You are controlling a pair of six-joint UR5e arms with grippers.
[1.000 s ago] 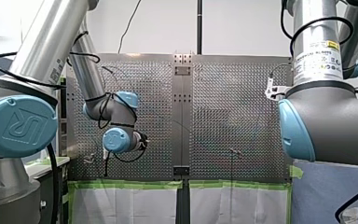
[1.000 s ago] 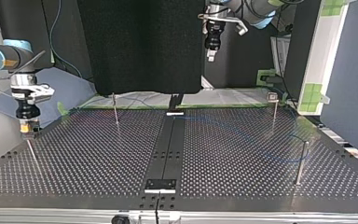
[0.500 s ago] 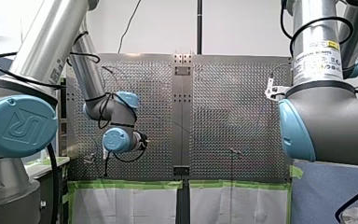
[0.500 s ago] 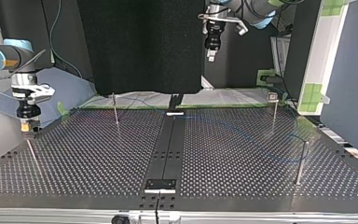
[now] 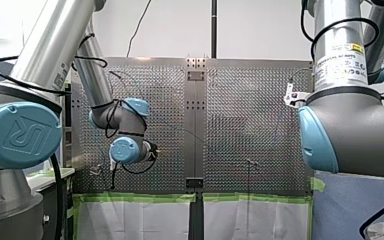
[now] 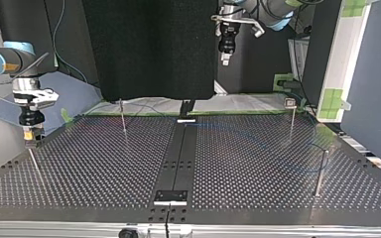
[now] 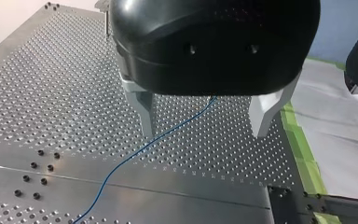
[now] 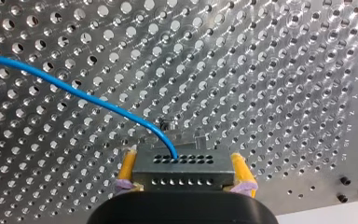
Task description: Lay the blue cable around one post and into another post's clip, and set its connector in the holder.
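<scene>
Right claw (image 8: 184, 164) is clamped tight on the connector (image 8: 182, 177). Its yellow pads (image 8: 127, 169) squeeze the grey block from both sides. The cable (image 8: 74, 91) comes out of the block's upper face and curls away over the counter (image 8: 270, 70). In the top view, the right claw hangs low at the counter's left edge, directly over the tip of a thin post (image 6: 34, 166). Whether it touches that post, I cannot tell. Over to the left claw (image 7: 204, 125): it's wide open, fingers (image 7: 144, 112) spread apart, hovering above the counter. The cable lies on the plate beneath it, running under the gap close to one fingertip. From across the counter, the left claw sits high beyond the far edge, well apart from the right one. The cable shows there only as a faint blue line across the top view's right half. It runs near a far post (image 6: 291, 119) with a small head and a nearer post (image 6: 320, 171). Whether it rounds either one, I cannot tell.
</scene>
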